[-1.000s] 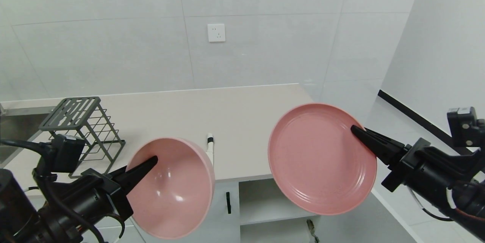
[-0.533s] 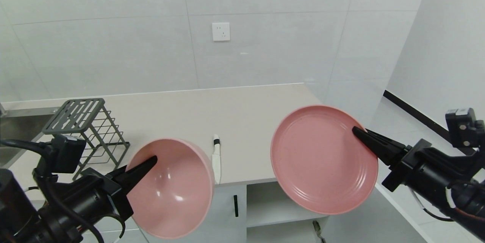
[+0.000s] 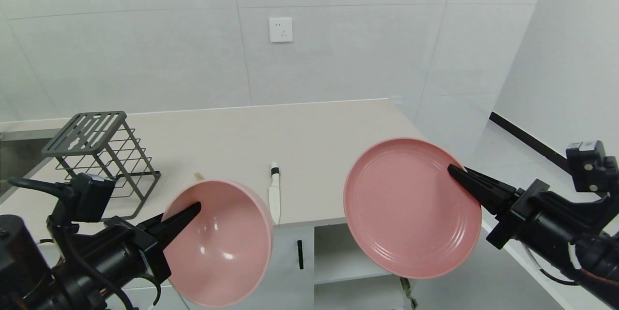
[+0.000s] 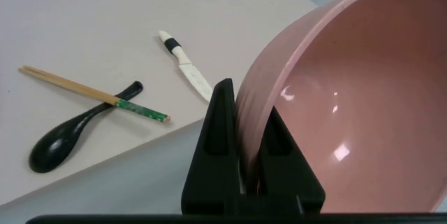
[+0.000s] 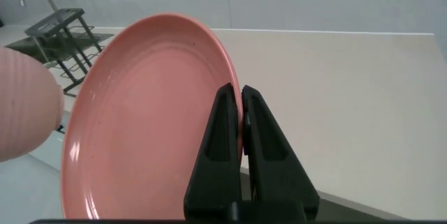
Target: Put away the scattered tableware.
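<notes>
The left gripper (image 3: 193, 207) stays clamped on the deep pink bowl (image 3: 227, 247), the right gripper (image 3: 453, 169) on the flat pink plate (image 3: 406, 208), the 2 dishes in the air before the beige counter (image 3: 300, 136). Only the camera shifted, so storing seems pending.

white tiled wall (image 3: 145, 49), beige counter (image 3: 309, 131)

The left arm (image 3: 92, 257) comes in at the lower left of the head view. The left gripper (image 3: 193, 207) points up and toward the right, its jaws clamped narrowly on the rim of a pink bowl (image 3: 227, 247) that it holds on edge. The right arm (image 3: 556, 218) comes in from the right. The right gripper (image 3: 453, 169) points left and slightly upward, pinching the rim of a pink plate (image 3: 406, 208) that is likewise tilted on edge. The two grippers are well apart.
</notes>
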Motion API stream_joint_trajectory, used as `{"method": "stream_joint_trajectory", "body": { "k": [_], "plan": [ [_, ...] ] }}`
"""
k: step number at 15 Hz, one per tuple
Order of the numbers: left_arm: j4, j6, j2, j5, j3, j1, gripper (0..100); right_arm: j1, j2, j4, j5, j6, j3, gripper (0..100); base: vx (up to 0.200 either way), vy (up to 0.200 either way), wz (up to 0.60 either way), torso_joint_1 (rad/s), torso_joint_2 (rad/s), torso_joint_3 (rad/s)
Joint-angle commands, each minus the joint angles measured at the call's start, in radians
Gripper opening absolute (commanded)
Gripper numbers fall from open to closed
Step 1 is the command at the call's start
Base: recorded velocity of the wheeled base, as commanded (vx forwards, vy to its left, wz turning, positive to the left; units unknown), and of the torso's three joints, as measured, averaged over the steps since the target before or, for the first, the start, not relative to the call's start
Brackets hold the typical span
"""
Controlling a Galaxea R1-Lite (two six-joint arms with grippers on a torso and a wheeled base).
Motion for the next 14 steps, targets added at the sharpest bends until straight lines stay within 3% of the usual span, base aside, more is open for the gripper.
{"method": "stream_joint_trajectory", "body": {
  "k": [1,3,6,14],
  "plan": [
    [-0.001,0.0,0.003,0.0,0.0,0.0,0,0.0,0.002,-0.001,0.001,0.0,0.0,0,0.0,0.0,0.0,-0.212,0.42,0.193],
    [0.001,0.0,0.0,0.0,0.0,0.0,0,0.0,0.002,-0.001,0.001,-0.002,0.002,0,0.0,0.0,0.0,-0.254,0.5,0.241],
    [0.007,0.035,-0.005,0.001,0.0,0.0,0,0.002,0.0,-0.001,0.001,-0.003,0.003,0,0.0,0.0,0.0,-0.276,0.55,0.274],
    [0.008,0.037,-0.015,0.001,0.0,-0.017,0,0.002,0.003,-0.001,0.001,-0.005,0.011,0,0.0,0.0,0.0,-0.266,0.53,0.257]
  ]
}}
